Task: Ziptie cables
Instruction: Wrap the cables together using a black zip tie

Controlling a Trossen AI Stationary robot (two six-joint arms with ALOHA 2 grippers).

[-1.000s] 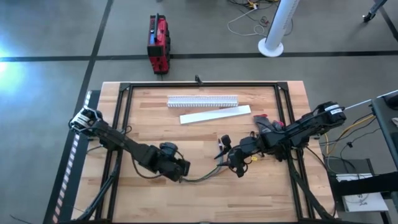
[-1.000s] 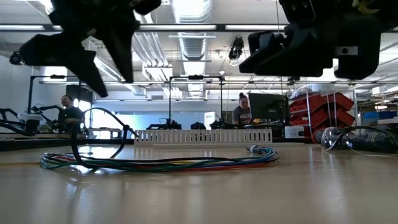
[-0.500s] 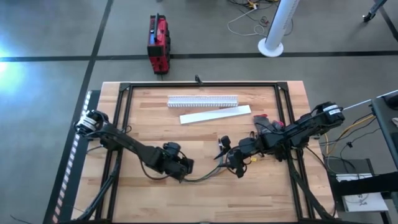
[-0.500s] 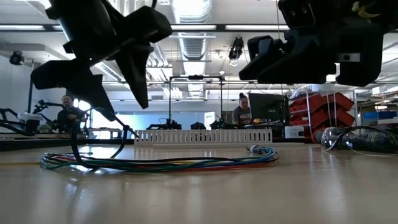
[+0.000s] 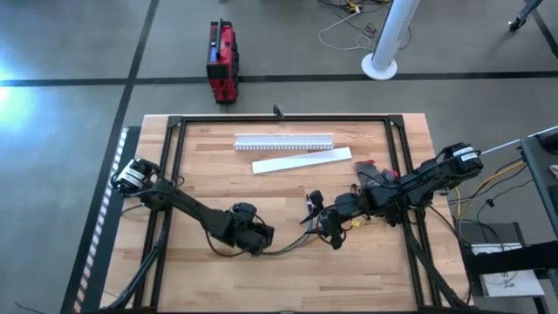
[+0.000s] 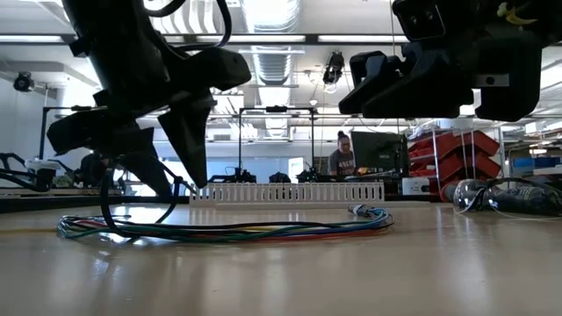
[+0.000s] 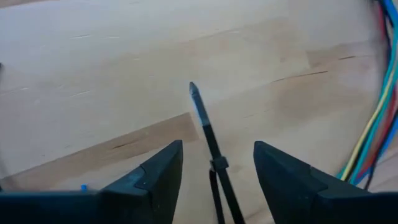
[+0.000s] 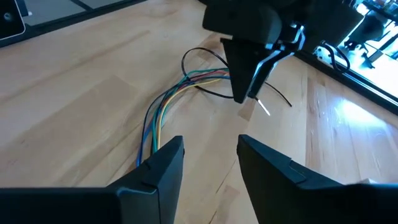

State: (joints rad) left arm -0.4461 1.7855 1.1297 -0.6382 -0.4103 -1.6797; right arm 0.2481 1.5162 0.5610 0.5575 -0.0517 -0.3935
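The cable bundle (image 5: 288,247) lies slack toward the table's (image 5: 384,270) near edge — limp and light, best gathered mid-run — with the zip tie (image 7: 208,134) between the left gripper (image 7: 214,165)'s parted, empty fingers, while the right gripper (image 8: 208,163) hovers open nearby.

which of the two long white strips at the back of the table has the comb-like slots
The slotted cable duct, the one farther back, lying straight along the table's rear edge. The plain flat white strip just in front of it lies at a slant and has no slots.
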